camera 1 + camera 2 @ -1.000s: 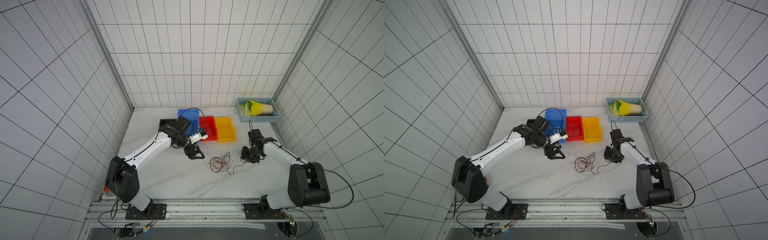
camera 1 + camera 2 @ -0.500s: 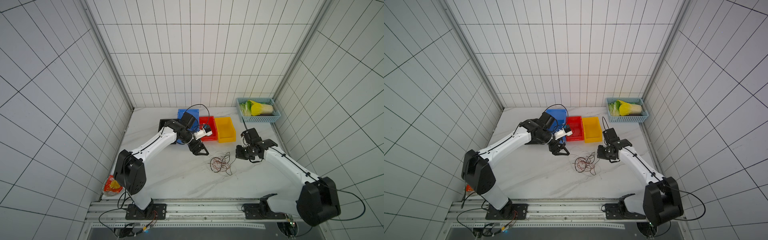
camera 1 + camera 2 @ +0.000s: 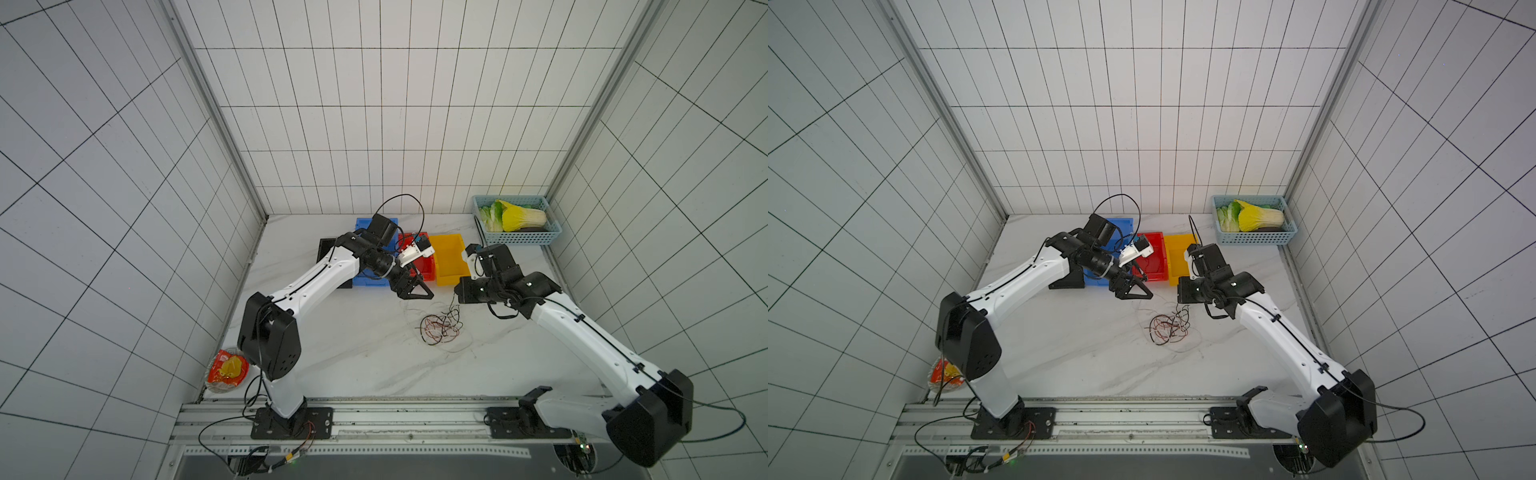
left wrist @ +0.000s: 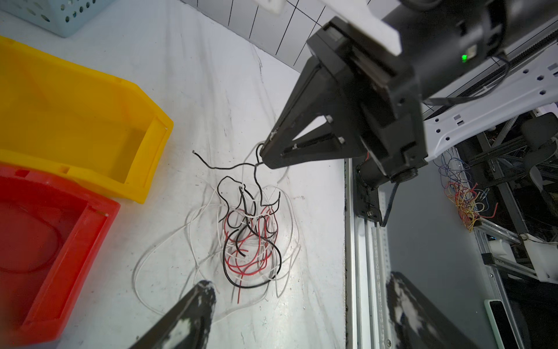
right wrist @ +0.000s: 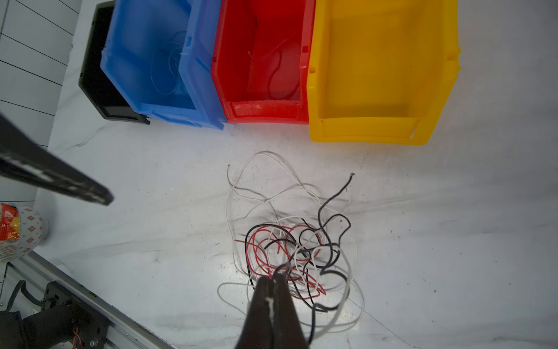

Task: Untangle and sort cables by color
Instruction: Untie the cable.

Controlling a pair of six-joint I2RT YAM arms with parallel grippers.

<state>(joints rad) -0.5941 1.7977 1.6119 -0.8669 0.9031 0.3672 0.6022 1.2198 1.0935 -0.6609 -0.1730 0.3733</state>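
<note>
A tangle of thin black, red and white cables (image 3: 439, 329) (image 3: 1168, 328) lies on the white table in front of the bins. My right gripper (image 5: 273, 279) (image 3: 456, 296) is at the tangle's right edge, shut on a black cable (image 4: 255, 169); a white strand rises with it. The black strand hangs slack from the tip down into the pile (image 5: 299, 253). My left gripper (image 4: 299, 302) (image 3: 417, 295) hovers open just left of the pile, holding nothing. A red cable lies in the red bin (image 5: 262, 60), and thin white ones in the blue bin (image 5: 157, 60).
A yellow bin (image 5: 377, 69) and a black bin (image 5: 96, 78) flank the red and blue ones at the back. A pale blue basket (image 3: 515, 239) with cabbage stands back right. A snack cup (image 3: 226, 370) sits front left. The metal rail (image 3: 374, 419) borders the front.
My right gripper moved left to the tangle and shut on a black strand. My left gripper shifted right, toward the pile, and stayed open.
</note>
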